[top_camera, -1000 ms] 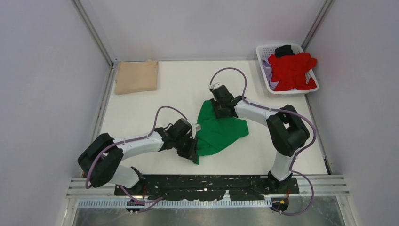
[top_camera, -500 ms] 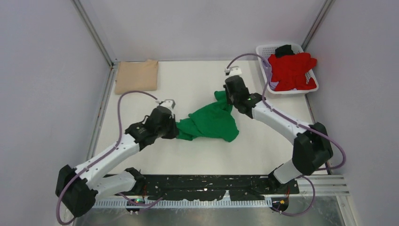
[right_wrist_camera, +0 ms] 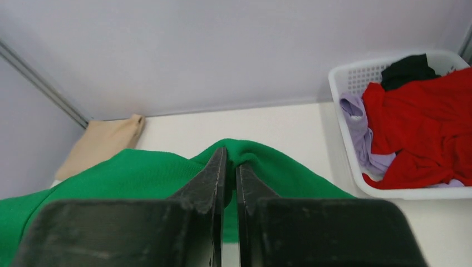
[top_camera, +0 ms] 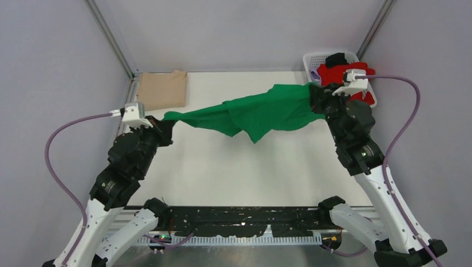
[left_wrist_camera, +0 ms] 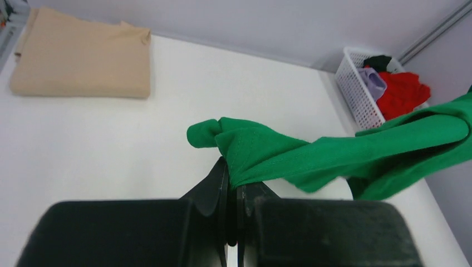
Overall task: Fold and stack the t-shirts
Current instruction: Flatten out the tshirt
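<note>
The bright green t-shirt (top_camera: 256, 113) hangs stretched in the air between both grippers, above the table. My left gripper (top_camera: 167, 119) is shut on its left end, which also shows in the left wrist view (left_wrist_camera: 245, 147). My right gripper (top_camera: 313, 95) is shut on its right end, seen in the right wrist view (right_wrist_camera: 261, 158). A folded tan t-shirt (top_camera: 161, 90) lies at the back left corner. The red t-shirt (top_camera: 340, 75) lies in the white basket (top_camera: 311, 58) with lilac (right_wrist_camera: 356, 130) and black (top_camera: 335, 58) garments.
The white basket stands at the back right corner, close to my right gripper. Grey walls and metal frame posts enclose the table on three sides. The arm bases sit at the near edge.
Both arms have risen and spread apart. The green t-shirt went from a heap on the table to hanging stretched between the grippers in the air.
</note>
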